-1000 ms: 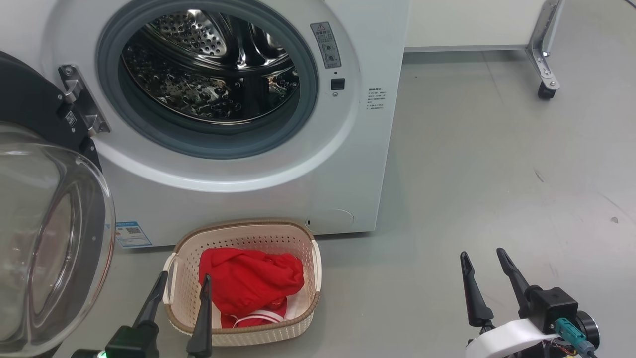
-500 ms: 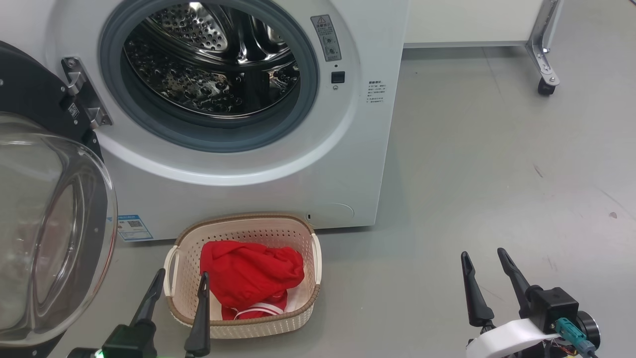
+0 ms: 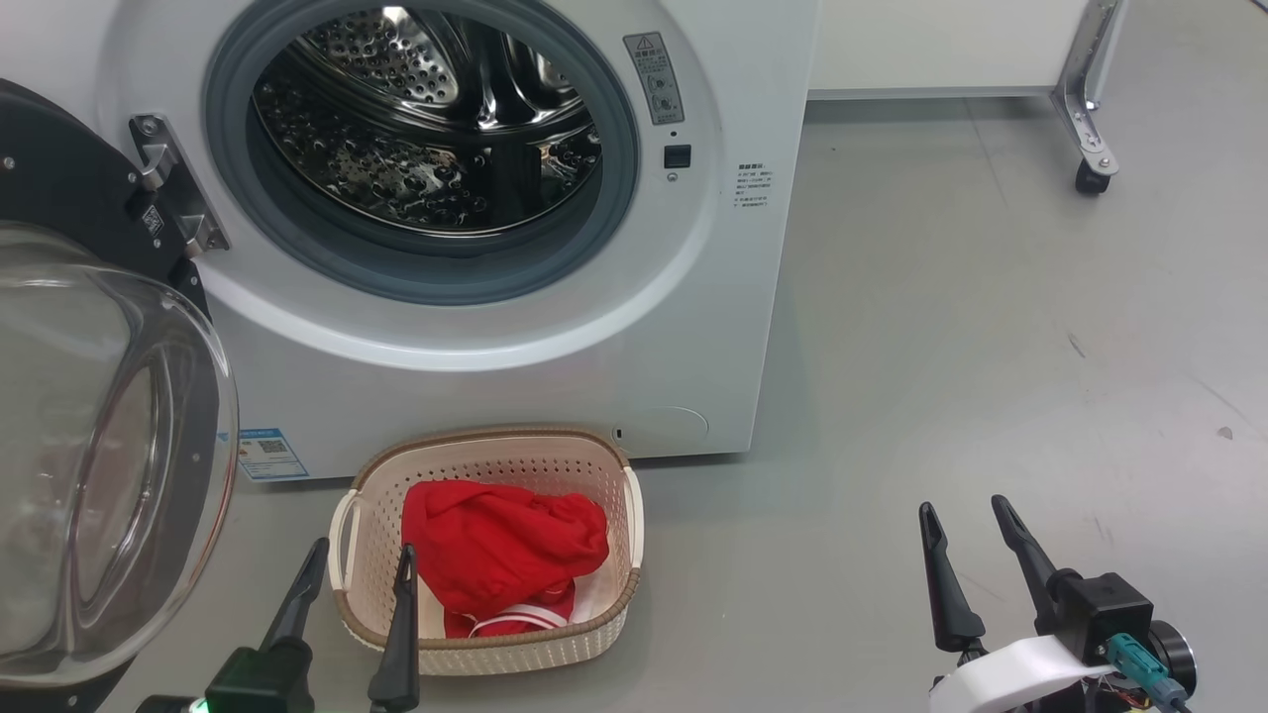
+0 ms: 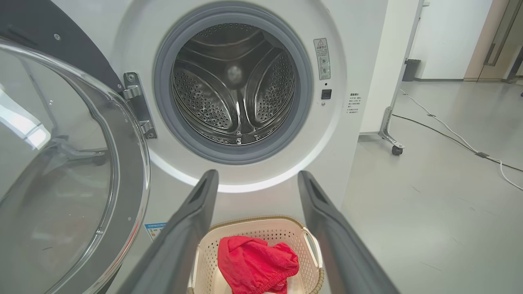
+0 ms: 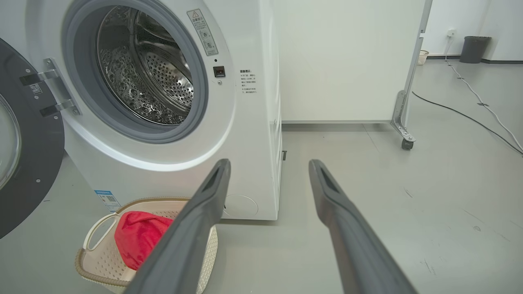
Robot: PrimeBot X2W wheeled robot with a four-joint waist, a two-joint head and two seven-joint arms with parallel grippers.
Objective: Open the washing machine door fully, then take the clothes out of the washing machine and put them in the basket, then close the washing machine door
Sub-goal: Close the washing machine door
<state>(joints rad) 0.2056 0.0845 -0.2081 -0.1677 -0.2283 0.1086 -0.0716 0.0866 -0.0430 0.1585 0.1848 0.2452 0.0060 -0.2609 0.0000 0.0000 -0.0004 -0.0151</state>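
Clothes (image 3: 500,555) lie in the basket (image 3: 495,438) before the washing machine (image 3: 475,396); its open door (image 3: 109,446) stands left of it, nearer the left gripper (image 3: 363,545) than the right gripper (image 3: 962,502), both with jaws spread and empty.

I stand on a smooth grey floor (image 3: 991,347) with a soft sheen, marked by small dark scuffs and specks toward the right of my head view. At the upper right of that view a white panel (image 3: 931,45) stands on a metal leg (image 3: 1090,40) with a small black caster (image 3: 1088,181). In my right wrist view a black cable (image 5: 461,116) and a white cable (image 5: 482,103) run across the floor at the right, toward a pale wall (image 5: 441,16) with a dark bin (image 5: 476,49) at its foot. A tan door (image 4: 486,41) shows at the upper right of my left wrist view. The light is bright and even, the shadows faint.
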